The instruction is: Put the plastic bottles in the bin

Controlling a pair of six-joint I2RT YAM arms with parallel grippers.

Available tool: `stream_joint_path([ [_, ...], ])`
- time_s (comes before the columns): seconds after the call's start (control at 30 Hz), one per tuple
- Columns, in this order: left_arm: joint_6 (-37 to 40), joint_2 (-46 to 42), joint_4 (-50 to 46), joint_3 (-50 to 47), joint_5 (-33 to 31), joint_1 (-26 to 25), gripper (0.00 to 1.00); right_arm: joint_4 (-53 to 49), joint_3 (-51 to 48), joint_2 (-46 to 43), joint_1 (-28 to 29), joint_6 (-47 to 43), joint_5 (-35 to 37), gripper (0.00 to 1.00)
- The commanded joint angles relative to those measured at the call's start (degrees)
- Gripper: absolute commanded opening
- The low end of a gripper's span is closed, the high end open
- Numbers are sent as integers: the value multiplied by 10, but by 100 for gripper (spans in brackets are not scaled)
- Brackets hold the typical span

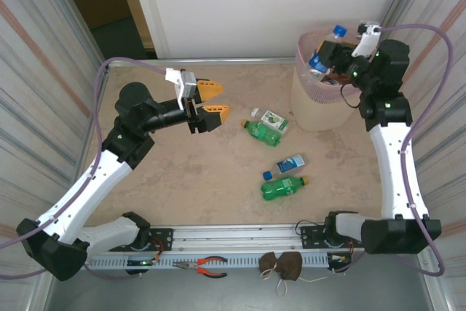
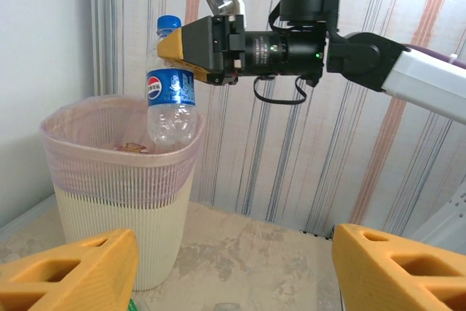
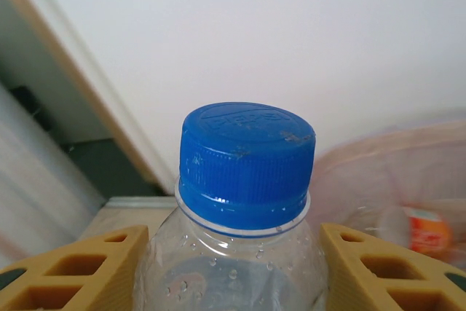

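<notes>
Right hand [image 2: 175, 49] clenched on clear blue-capped plastic bottle [image 2: 170, 100] over rim of pale pink latticed bin [image 2: 109, 202]; dropped here it may bounce out

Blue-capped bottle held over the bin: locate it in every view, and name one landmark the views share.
Top external: the bottle is at the upper right, over the bin.
Left wrist: the bottle is at the upper left, upright over the bin.
Right wrist: the bottle is at the bottom centre, cap up close.
Shared landmark: the pink bin, blurred at the right of the right wrist view.
</notes>
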Motion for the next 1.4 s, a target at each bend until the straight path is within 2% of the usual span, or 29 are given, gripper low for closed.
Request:
stream_joint_path([
  [0.0, -2, -15, 16, -3, -8, 2, 71, -23, 35, 29, -40, 2, 13, 42],
  [0.2, -1, -9, 13, -1, -8, 1, 71, -87, 120, 118, -100, -71, 31, 42],
  [0.43, -1, -5, 9, 3, -9, 4, 71, -156, 200, 214, -107, -194, 24, 41],
  [0.63, 1, 2, 3, 9, -8, 4, 71, -246, 268, 289, -72, -358, 28, 43],
  [0.87, -5, 8, 4, 11, -9, 5, 71, -309, 287, 347, -33, -481, 75, 44],
  [1.03, -4, 7, 3, 11, -10, 6, 70, -351, 311, 397, -16, -523, 116, 46],
  [1.17, -6, 4, 7, 9, -13, 6, 70, -362, 324, 424, -12, -527, 122, 47],
  [1.37, -9, -1, 6, 5, -13, 7, 71, -363, 340, 428, -3, -524, 123, 55],
])
